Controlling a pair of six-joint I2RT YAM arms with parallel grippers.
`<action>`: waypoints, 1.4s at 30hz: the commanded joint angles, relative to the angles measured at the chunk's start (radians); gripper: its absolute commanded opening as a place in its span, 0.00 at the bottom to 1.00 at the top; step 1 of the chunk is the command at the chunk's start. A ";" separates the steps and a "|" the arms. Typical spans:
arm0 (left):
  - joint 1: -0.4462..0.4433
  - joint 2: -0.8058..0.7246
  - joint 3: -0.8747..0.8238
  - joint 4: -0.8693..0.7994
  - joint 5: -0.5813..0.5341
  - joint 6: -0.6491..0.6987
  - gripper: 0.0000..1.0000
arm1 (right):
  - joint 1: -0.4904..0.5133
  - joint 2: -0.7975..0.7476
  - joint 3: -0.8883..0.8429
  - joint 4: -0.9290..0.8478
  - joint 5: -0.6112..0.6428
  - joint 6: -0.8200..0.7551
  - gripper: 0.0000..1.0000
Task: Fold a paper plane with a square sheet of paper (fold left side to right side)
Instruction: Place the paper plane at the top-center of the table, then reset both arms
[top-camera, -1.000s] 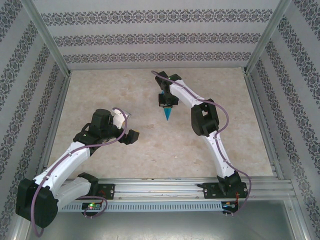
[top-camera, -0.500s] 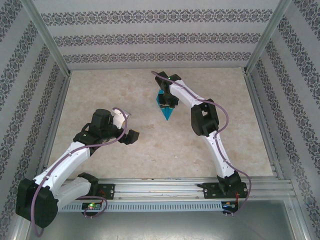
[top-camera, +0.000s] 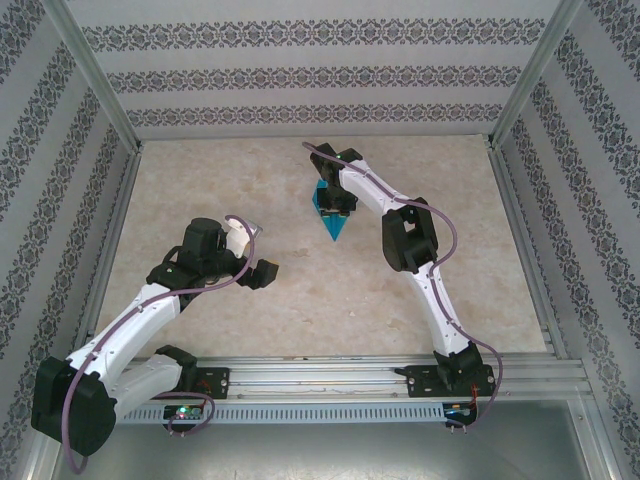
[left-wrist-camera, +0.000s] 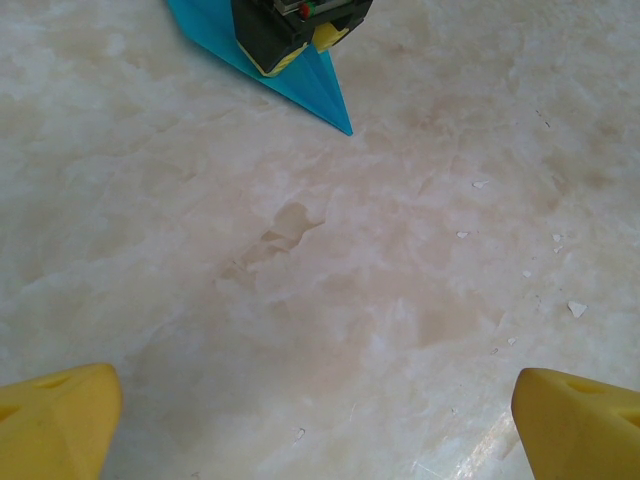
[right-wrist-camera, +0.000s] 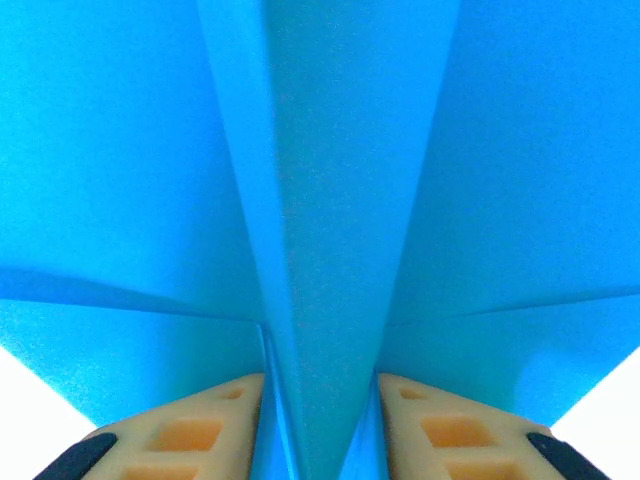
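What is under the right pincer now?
The paper plane is under the right pincer, with its pointed tip sticking out uncovered. The fingers flank its middle ridge. Seen from above, the pincer covers the plane's middle.

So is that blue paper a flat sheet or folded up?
Folded: the paper plane narrows to a point, and the right gripper's fingers stand either side of its raised centre crease.

Your top camera looks down from high behind the arm bases at the whole tabletop (top-camera: 300, 300), your left wrist camera looks low across it, your right wrist camera sits right up against the paper plane (right-wrist-camera: 320, 200), also seen in both other views.
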 joint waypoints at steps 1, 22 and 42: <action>0.007 0.001 0.033 -0.025 0.016 0.025 1.00 | 0.004 -0.038 -0.019 -0.026 0.006 -0.014 0.33; 0.008 0.006 0.033 -0.025 0.019 0.023 1.00 | 0.016 -0.134 -0.063 -0.040 0.042 -0.034 0.38; 0.007 0.002 0.033 -0.028 0.015 0.028 1.00 | 0.061 -0.335 -0.255 0.033 0.101 -0.091 0.81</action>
